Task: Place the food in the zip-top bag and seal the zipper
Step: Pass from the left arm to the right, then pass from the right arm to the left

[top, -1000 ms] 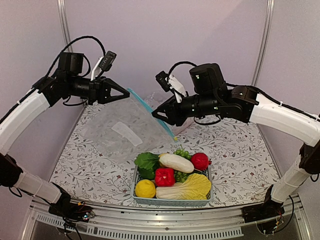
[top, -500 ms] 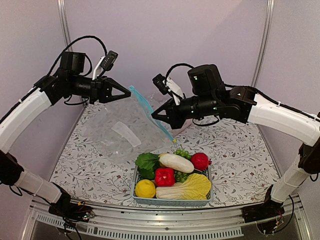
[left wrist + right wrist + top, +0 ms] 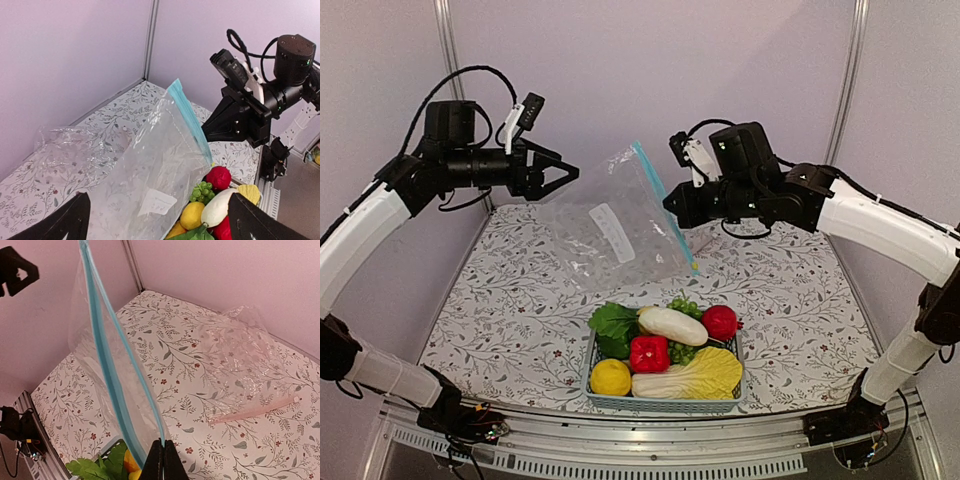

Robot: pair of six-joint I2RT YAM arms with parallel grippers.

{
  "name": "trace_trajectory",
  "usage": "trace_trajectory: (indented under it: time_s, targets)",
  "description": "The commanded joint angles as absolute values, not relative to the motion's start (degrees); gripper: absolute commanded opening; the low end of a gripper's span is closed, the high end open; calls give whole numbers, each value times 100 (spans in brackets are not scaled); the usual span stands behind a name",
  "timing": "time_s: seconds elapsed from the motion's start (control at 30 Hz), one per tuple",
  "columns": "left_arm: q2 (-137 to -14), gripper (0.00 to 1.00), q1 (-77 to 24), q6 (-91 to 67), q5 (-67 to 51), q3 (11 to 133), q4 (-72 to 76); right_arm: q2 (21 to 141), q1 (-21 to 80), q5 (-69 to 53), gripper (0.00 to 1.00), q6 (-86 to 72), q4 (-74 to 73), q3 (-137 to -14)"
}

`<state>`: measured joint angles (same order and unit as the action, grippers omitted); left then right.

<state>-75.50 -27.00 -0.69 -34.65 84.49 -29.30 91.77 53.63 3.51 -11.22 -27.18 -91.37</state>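
The zip-top bag (image 3: 615, 230) hangs over the counter (image 3: 790, 300), above and behind the basket (image 3: 665, 403). It is held only by the right hand (image 3: 670, 200), clamped tight on the zipper (image 3: 665, 205). The left hand (image 3: 565, 172), up and left of the basket, gapes wide and holds nothing. With all the food (image 3: 670, 325) in the basket, the left hand should probably catch one lip beside the zipper and draw the mouth open toward the basket.

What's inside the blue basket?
The basket holds toy food: a lemon, red pepper, cabbage, white radish, red fruit, grapes and green leaves. Anything beneath them, and the basket's floor, is hidden.
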Motion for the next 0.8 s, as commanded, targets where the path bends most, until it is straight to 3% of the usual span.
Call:
trace_trajectory:
  time_s: [0.0, 0.3, 0.77]
  targets:
    - [-7130, 97, -2751, -359, -2387, 8165, -2344, 9119, 4825, 1161, 0, -2069, -2944, -8874]
    - [-7084, 96, -2781, -1473, -2759, 7542, -1772, 8747, 4558, 1804, 0, -2208, -3179, -8645]
    - [-7478, 94, -3436, -3388, -3076, 6111, 683, 8989, 4581, -158, 0, -2530, -1851, -7994]
